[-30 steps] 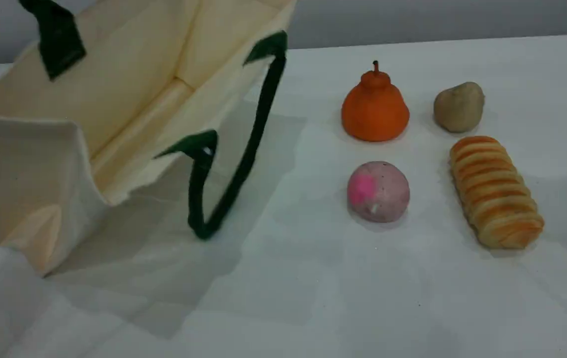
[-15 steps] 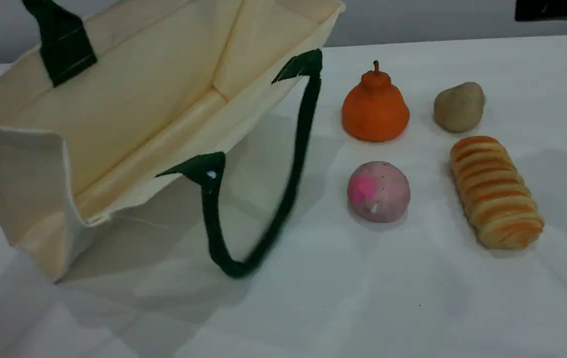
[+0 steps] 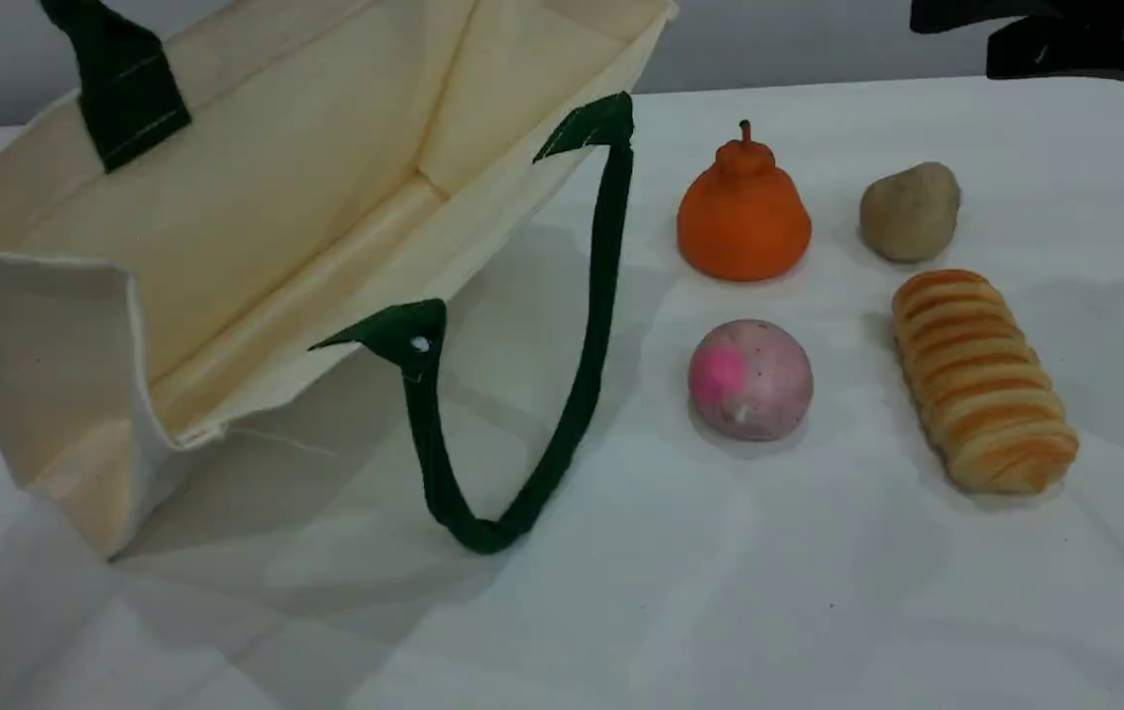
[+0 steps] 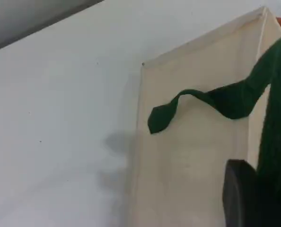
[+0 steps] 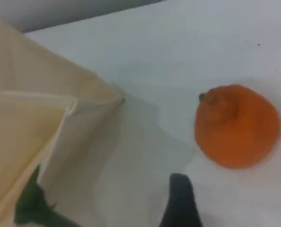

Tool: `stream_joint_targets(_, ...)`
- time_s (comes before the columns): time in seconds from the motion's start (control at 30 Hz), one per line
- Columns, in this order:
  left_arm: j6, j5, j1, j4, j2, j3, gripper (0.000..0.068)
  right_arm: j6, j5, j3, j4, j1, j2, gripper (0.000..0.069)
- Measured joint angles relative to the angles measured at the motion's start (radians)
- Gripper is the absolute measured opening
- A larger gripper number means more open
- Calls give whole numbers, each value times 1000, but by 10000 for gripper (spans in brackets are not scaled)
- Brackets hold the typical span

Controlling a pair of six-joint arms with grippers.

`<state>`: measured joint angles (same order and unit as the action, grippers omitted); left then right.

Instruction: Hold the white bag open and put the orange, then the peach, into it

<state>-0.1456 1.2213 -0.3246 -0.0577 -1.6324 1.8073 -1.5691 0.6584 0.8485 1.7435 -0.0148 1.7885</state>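
Note:
The white bag (image 3: 256, 197) lies tilted at the left with its mouth gaping toward the fruit. Its upper green handle (image 3: 118, 84) rises taut out of the top edge. The lower handle (image 3: 577, 394) droops in a loop onto the cloth. In the left wrist view, my left gripper's fingertip (image 4: 244, 198) sits pressed against that green strap (image 4: 277, 123), shut on it above the bag's outer wall (image 4: 192, 156). The orange (image 3: 743, 212) stands upright right of the bag, with the peach (image 3: 749, 379) in front of it. My right gripper (image 3: 1045, 39) hovers open at the top right. Its fingertip (image 5: 180, 203) hangs near the orange (image 5: 237, 125).
A beige-brown potato (image 3: 910, 212) sits right of the orange. A striped bread loaf (image 3: 984, 380) lies right of the peach. A white cloth (image 3: 720, 592) covers the table, and a grey wall runs behind.
The bag's mouth has swung right and spread wider. Its lower handle swung out and settled. My right gripper has come into the scene view at the top right.

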Motion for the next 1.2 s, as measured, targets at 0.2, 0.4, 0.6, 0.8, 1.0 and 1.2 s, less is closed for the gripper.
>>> stream_joint_targets(0.2,0,0,0,-2,-1,0,64,0,-38,69,1,68,68,480)
stream_joint_targets(0.4,0,0,0,-2,-1,0,64,0,-121,159,4,133,153,480)
stream_joint_targets(0.6,1,0,0,-3,-1,0,64,-1,-175,254,3,158,256,480)
stream_joint_targets(0.8,1,0,0,-5,-1,0,64,-1,-152,311,3,159,329,480)
stream_joint_targets(1.0,1,0,0,-5,-1,0,64,-1,-164,348,0,212,383,480)
stream_joint_targets(1.2,4,0,0,-5,-1,0,64,-1,-287,375,2,257,418,480)
